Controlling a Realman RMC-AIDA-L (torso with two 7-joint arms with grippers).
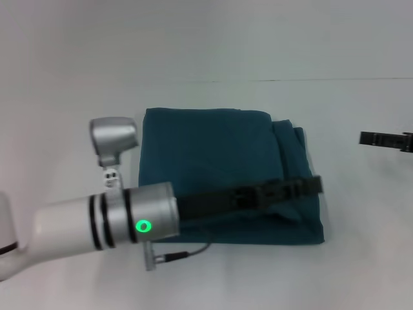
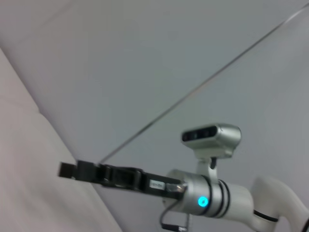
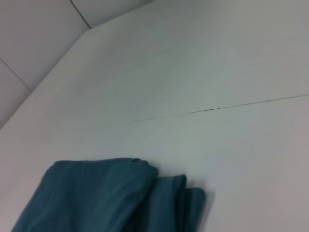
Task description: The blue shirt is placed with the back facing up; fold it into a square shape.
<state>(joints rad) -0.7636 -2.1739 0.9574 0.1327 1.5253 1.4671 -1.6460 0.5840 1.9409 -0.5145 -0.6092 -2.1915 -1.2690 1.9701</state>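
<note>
White table (image 1: 64, 97): smooth, matte, one thin seam running across it. Blue shirt (image 1: 219, 168) lies at its centre, folded into a near-square of soft teal fabric, layered edges stacked on my right. Left gripper (image 1: 313, 185), slim and black, reaches across the shirt's near half; I cannot tell its opening. Right gripper (image 1: 371, 138) sits well apart at the right edge, opening likewise unreadable.

A plain white tabletop (image 1: 64, 97) fills the scene. A thin dark seam (image 1: 310, 80) (a straight line, perhaps a joint) runs across its far part, side to side.
</note>
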